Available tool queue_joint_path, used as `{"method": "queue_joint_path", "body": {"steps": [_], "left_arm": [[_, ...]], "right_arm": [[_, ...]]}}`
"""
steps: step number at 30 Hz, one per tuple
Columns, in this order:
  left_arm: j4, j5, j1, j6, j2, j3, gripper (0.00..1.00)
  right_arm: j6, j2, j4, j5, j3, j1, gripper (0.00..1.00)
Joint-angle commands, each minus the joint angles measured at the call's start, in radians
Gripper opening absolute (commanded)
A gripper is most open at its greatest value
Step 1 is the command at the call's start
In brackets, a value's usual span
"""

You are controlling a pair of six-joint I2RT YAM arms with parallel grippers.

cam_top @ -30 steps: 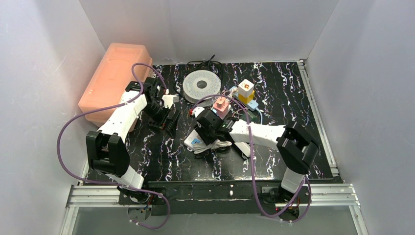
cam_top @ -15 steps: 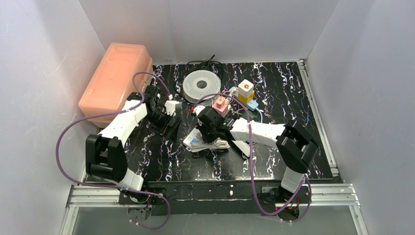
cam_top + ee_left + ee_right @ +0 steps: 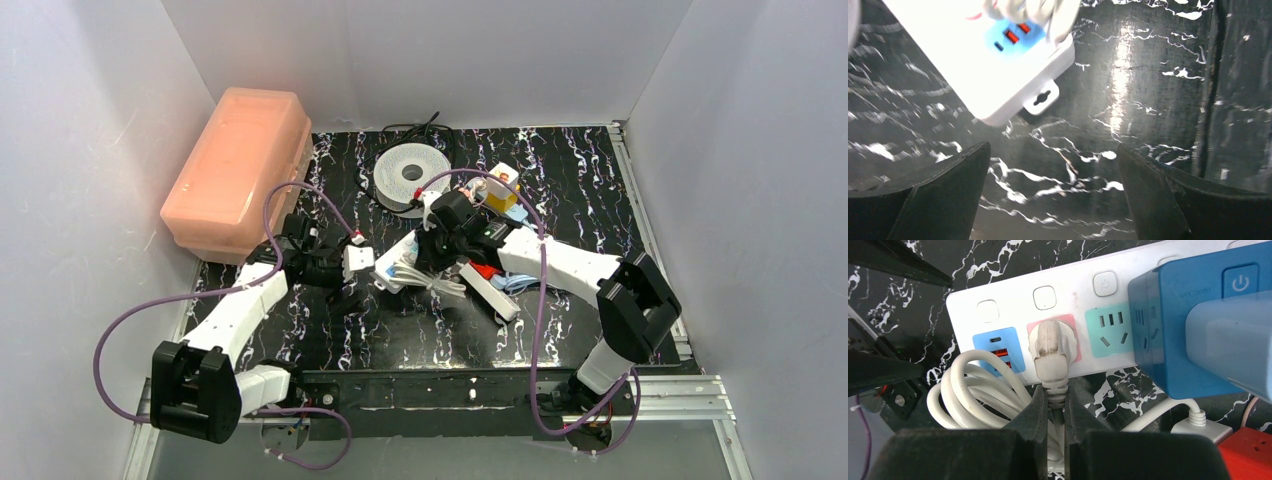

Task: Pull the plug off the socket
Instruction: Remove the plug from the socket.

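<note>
Since a second ago the left arm is swinging from the far-left side of the table toward the near centre, and the left gripper (image 3: 352,272) is now arriving just beside the left end of the power strip (image 3: 398,272), its fingers spread wide and holding nothing. The right arm is drawing back toward the far right, and the strip is travelling with it, turning on the black table (image 3: 590,180). The right gripper (image 3: 1054,401) is pinching the cord (image 3: 1050,385) right at the plug's neck, fingers pressed together on it. The plug (image 3: 1050,347) is sitting fully home in the pink socket (image 3: 1072,326), between the USB panel and the green outlet, so nothing is separating yet. Judgement: pulling is only dragging the unrestrained strip, and the left gripper is apparently coming to pin it down.
</note>
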Motion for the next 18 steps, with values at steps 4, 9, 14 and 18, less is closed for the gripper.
{"method": "queue_joint_path", "body": {"steps": [4,9,14,18], "left_arm": [[0.377,0.216,0.002,0.368,-0.011,-0.208,0.98],[0.732,0.232,0.001,0.517,0.041,-0.338,0.98],[1.048,0.183,0.002,0.516,0.149,-0.352,0.98],[1.131,0.142,0.002,0.534,0.185,-0.331,0.98]], "right_arm": [[0.05,-0.079,0.111,-0.132,0.016,-0.024,0.01],[0.068,-0.083,0.14,-0.176,0.009,-0.048,0.01],[0.063,-0.093,0.136,-0.196,0.017,-0.06,0.01],[0.058,-0.095,0.128,-0.204,0.026,-0.067,0.01]]}}
